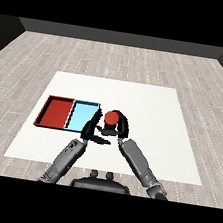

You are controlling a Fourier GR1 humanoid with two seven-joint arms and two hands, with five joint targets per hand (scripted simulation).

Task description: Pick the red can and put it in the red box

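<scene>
Right hand (120, 125) curled round the red can (111, 118), upright just right of the light blue tray (83, 115) | left hand (91, 131) beside it, fingers relaxed, holding nothing | red tray (56, 112) farthest left — can must cross the blue one, hence, I judge, the enclosing hold.

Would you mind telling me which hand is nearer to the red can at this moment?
Right. The right hand curls round the red can, touching it. The left hand sits just beside the can, toward the light blue tray.
</scene>
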